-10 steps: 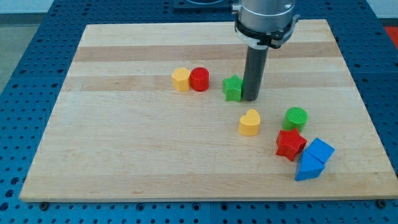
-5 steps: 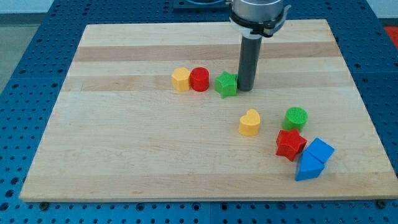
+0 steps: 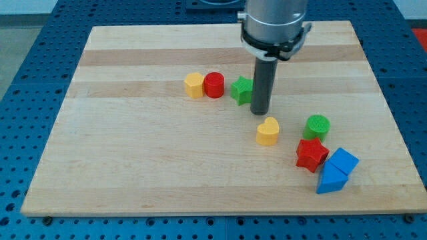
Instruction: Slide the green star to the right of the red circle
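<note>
The green star (image 3: 241,89) lies on the wooden board, just right of the red circle (image 3: 214,85), with a small gap between them. A yellow hexagon block (image 3: 194,85) touches the red circle's left side. My tip (image 3: 261,111) rests on the board at the star's lower right, and the dark rod covers the star's right edge.
A yellow heart block (image 3: 267,131) lies just below my tip. Further right are a green cylinder (image 3: 317,126), a red star (image 3: 311,155), a blue cube (image 3: 343,161) and a blue triangle block (image 3: 329,180). The board's right edge (image 3: 387,107) is near them.
The green star has slid left and up toward the red circle. My tip followed it left, then drew back toward the view's bottom.
</note>
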